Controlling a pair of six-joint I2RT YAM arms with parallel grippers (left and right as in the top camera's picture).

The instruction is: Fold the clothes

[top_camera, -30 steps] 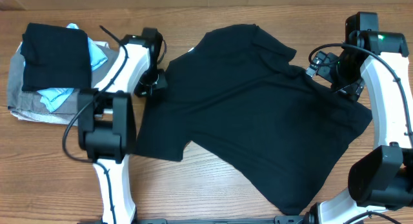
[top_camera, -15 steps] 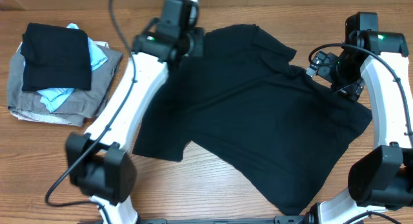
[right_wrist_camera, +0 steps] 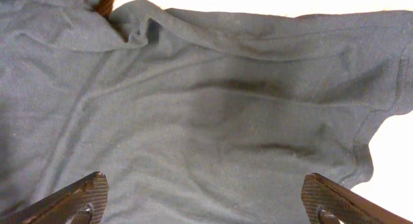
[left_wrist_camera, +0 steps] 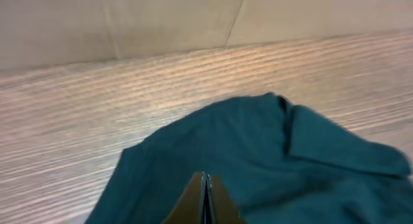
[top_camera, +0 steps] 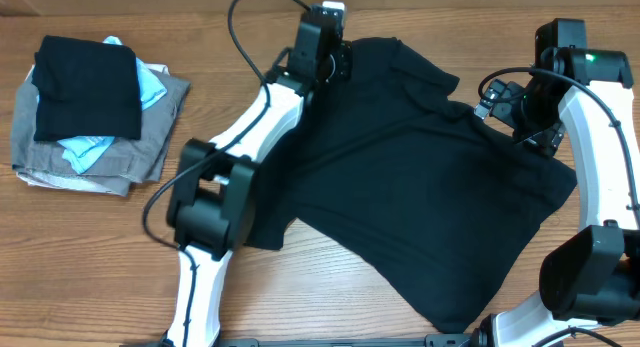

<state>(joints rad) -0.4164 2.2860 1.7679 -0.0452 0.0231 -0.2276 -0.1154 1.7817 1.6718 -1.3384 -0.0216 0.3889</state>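
Observation:
The clothes, a black T-shirt [top_camera: 400, 167], lie spread and rumpled across the middle of the table. My left arm reaches to the far side, and my left gripper [top_camera: 338, 59] hovers over the shirt's far-left edge. In the left wrist view its tips [left_wrist_camera: 204, 180] are pressed together above the fabric [left_wrist_camera: 271, 153], with nothing visible between them. My right gripper [top_camera: 505, 107] hangs over the shirt's right shoulder area. In the right wrist view it [right_wrist_camera: 206, 197] stands wide open above the fabric [right_wrist_camera: 213, 101], holding nothing.
A pile of folded garments sits at the left: a black one [top_camera: 85, 87] on top, light-blue cloth [top_camera: 152, 85] and a grey piece [top_camera: 60, 159] beneath. Bare wooden table [top_camera: 330, 287] shows in front of the shirt and the table's far edge [left_wrist_camera: 97, 62] lies just beyond the left gripper.
My left arm has swung from beside the shirt's left edge, near the pile, up to the shirt's far-left corner. Its gripper stayed shut. The right arm has not moved.

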